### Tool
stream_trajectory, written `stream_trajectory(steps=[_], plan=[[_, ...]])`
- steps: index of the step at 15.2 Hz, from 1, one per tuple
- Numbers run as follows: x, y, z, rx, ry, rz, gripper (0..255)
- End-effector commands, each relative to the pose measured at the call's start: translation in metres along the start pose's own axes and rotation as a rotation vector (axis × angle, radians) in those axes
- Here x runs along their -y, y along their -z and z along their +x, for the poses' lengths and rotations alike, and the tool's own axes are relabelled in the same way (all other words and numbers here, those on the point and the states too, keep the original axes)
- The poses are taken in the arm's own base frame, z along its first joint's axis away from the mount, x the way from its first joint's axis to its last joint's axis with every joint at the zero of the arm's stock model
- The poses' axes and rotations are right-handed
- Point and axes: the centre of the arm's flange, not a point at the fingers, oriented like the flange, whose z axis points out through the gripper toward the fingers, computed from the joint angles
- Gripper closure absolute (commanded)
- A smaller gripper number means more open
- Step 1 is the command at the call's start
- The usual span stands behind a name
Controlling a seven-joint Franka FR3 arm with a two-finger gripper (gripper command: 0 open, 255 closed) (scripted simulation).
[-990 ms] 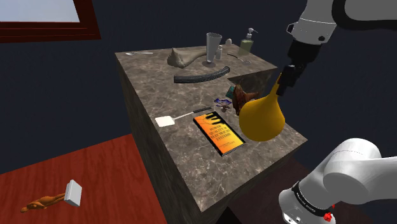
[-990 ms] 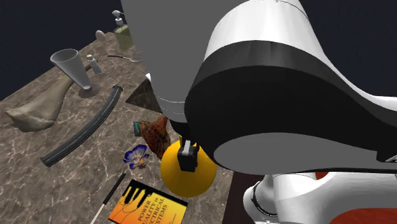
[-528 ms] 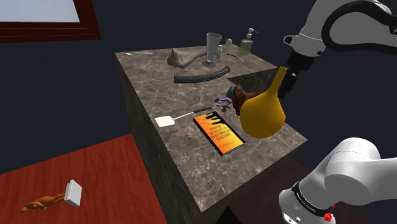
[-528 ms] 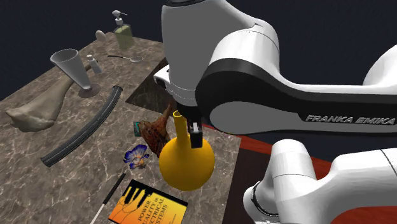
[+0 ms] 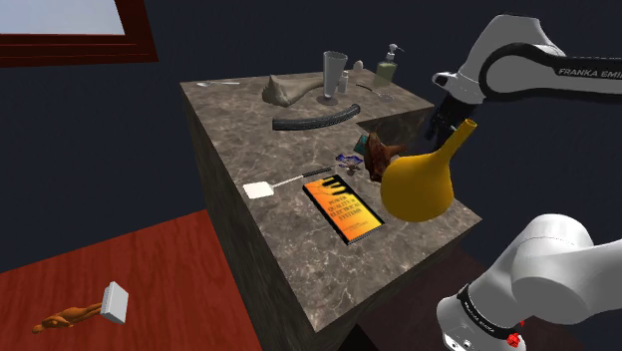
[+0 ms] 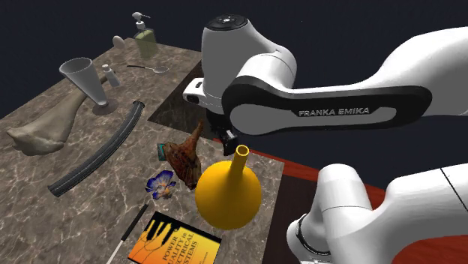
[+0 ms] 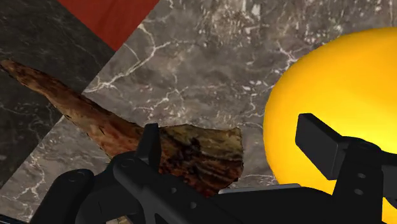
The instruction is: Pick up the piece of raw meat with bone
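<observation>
Fingers (image 7: 151,145) stand apart, clasping nothing | raw meat with bone (image 7: 191,149) lies on marble counter (image 6: 45,202), just beside yellow vase (image 6: 229,196) | arm (image 6: 334,112) reads FRANKA EMIKA, cut short in shoulder view | orange book (image 6: 169,244) title perhaps begins POWER

The yellow long-necked vase (image 6: 229,193) stands just beside the bone-in meat (image 6: 185,155) on the stand's side, and its bulb sits under one finger of the spread gripper (image 7: 230,130). A blue flower (image 6: 161,182) lies near the meat's broad end. Bare marble countertop (image 6: 90,202) gives room between the meat and the curved black strip (image 6: 97,157).
</observation>
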Motion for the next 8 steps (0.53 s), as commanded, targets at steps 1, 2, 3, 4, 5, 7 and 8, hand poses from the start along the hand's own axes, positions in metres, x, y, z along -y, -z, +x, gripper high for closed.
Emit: stream_trajectory(steps=[1, 2, 3, 4, 5, 7, 8], plan=[[-0.022, -0.015, -0.001, -0.023, 0.094, -0.006, 0], [-0.032, -0.023, 0.0, -0.034, 0.137, -0.008, 0], [-0.043, -0.031, 0.0, -0.045, 0.18, -0.009, 0], [-0.054, -0.038, 0.002, -0.056, 0.223, -0.011, 0], [-0.064, -0.046, 0.003, -0.067, 0.267, -0.012, 0], [-0.085, -0.061, 0.009, -0.09, 0.353, -0.015, 0], [-0.095, -0.068, 0.012, -0.101, 0.396, -0.016, 0]])
